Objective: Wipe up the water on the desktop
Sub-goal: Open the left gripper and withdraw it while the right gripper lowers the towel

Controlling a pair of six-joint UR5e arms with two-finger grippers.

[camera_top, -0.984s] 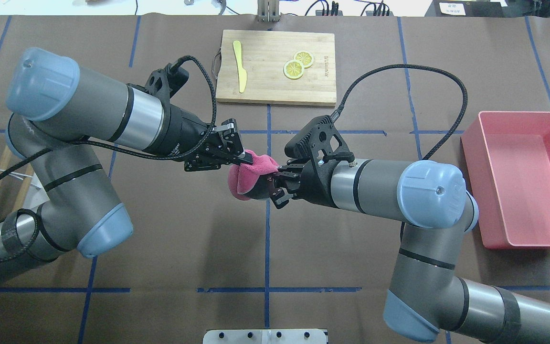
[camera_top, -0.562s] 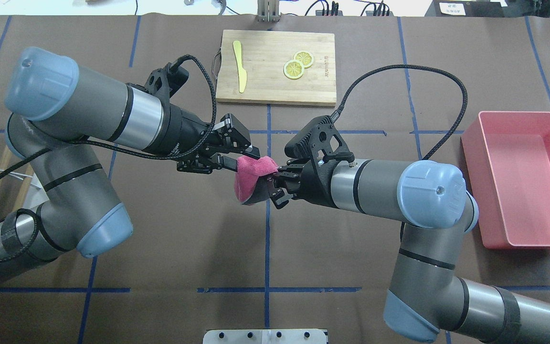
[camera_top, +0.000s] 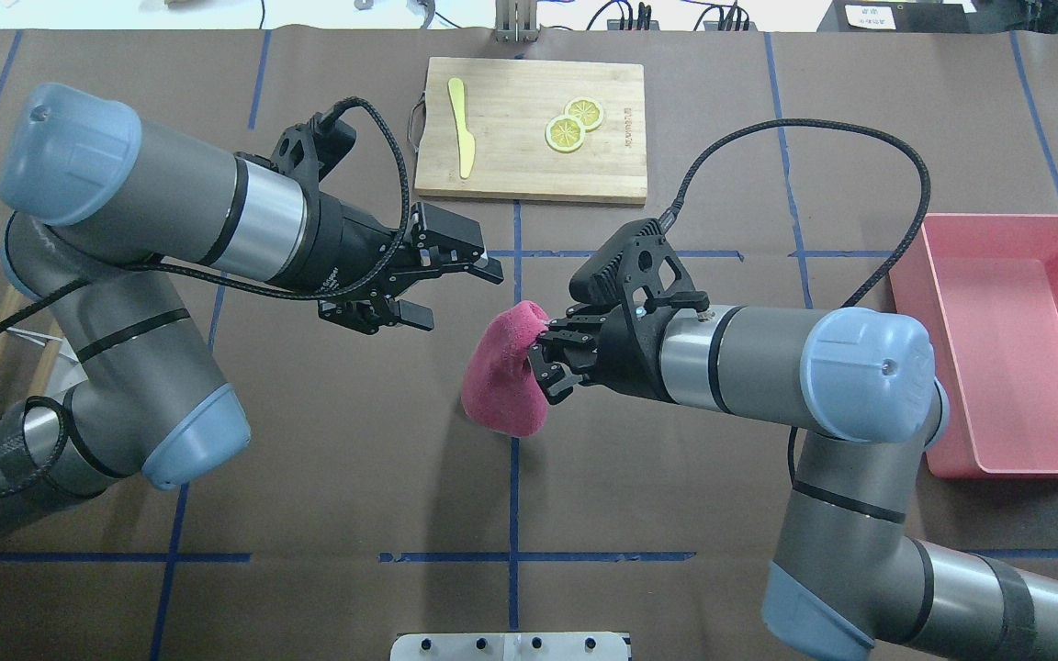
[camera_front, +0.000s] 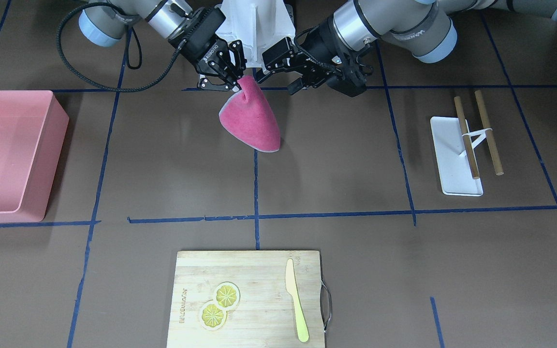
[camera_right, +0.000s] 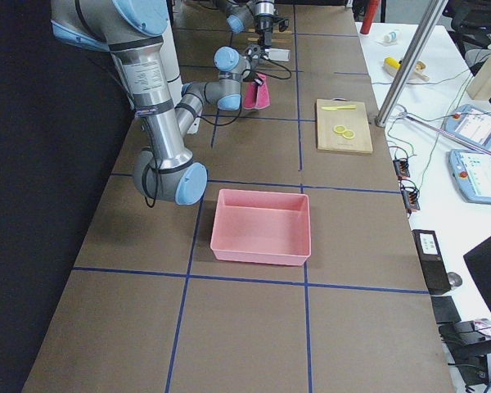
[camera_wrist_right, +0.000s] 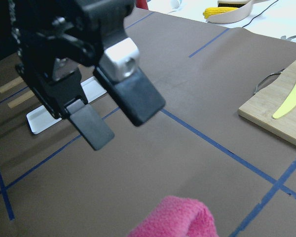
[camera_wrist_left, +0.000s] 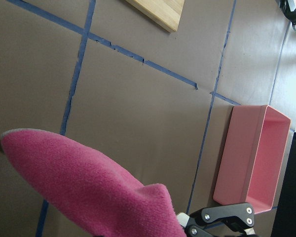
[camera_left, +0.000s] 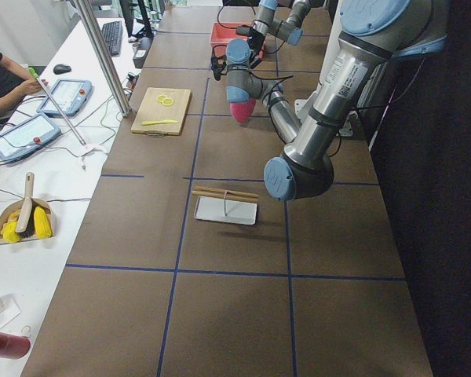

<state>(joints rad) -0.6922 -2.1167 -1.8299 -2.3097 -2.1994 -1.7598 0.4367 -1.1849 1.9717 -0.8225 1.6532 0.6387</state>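
Note:
The desktop (camera_top: 327, 459) is dark brown with blue tape lines; I see no water on it. A pink cloth (camera_top: 506, 390) hangs from my right gripper (camera_top: 543, 353), which is shut on its upper edge; its lower end is at or just above the desktop near the centre tape line. In the front view the cloth (camera_front: 252, 123) hangs below the right gripper (camera_front: 237, 86). My left gripper (camera_top: 451, 294) is open and empty, a short way left of the cloth. It also shows open in the right wrist view (camera_wrist_right: 113, 113). The left wrist view shows the cloth (camera_wrist_left: 89, 190).
A wooden cutting board (camera_top: 534, 128) with a yellow knife (camera_top: 462, 124) and lemon slices (camera_top: 573, 124) lies at the far centre. A pink bin (camera_top: 1007, 340) stands at the right. A white stand with wooden sticks (camera_front: 457, 154) lies on the left arm's side.
My left gripper has opened and let go of the cloth. My right gripper keeps hold of the cloth, which now hangs down from it.

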